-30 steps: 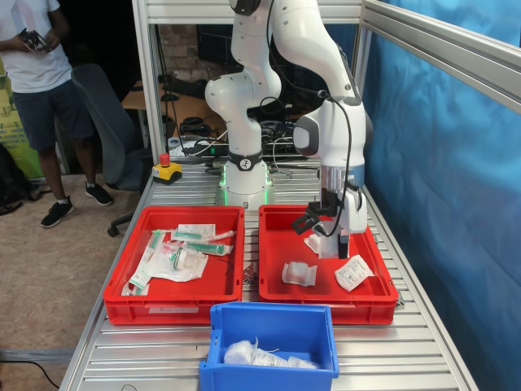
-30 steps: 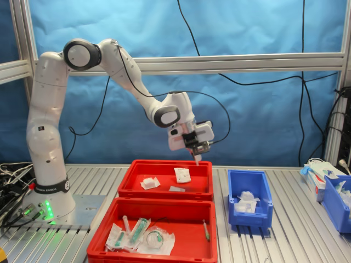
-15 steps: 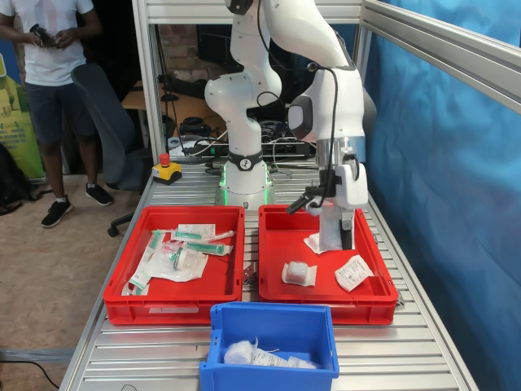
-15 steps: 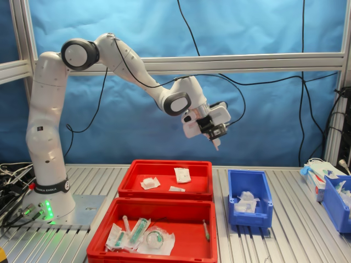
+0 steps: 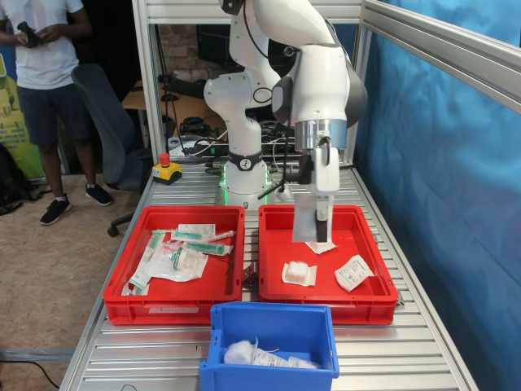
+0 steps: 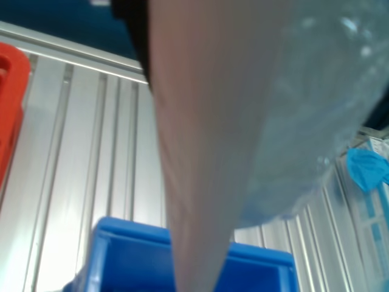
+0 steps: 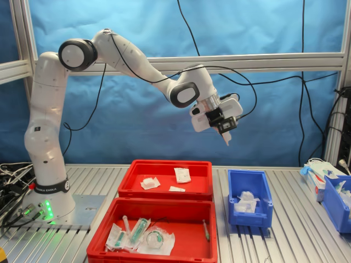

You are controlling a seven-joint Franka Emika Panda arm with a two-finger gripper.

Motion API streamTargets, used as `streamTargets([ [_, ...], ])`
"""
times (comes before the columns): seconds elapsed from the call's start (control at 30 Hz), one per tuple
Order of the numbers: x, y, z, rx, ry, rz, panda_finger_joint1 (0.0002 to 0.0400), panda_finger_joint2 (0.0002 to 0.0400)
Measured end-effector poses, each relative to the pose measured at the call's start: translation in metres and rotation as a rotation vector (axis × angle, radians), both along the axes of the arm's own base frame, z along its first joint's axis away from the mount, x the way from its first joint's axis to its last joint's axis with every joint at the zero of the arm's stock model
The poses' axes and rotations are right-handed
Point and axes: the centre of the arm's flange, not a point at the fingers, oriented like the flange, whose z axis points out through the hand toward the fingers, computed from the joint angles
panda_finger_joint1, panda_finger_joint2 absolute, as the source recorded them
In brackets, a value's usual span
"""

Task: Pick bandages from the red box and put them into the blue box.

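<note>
One bandage [image 7: 226, 136] hangs clamped in your fingers [image 7: 225, 131], raised in the air above the gap between the red box [image 7: 204, 174] and the blue box [image 7: 237, 182] in the second exterior view. You have three more packets [image 5: 299, 274] lying in the red box, and others [image 7: 245, 201] already in the blue box on the counter [image 7: 296, 230].
</note>
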Motion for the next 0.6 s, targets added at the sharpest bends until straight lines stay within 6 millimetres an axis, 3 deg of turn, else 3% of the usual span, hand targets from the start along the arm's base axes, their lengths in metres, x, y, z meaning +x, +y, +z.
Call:
streamTargets([
  [0.37,0.029,-0.039,0.037,0.001,-0.058,-0.067,0.0059,0.0059],
  [0.6,0.051,-0.063,0.040,-0.010,-0.081,-0.105,0.0059,0.0059],
])
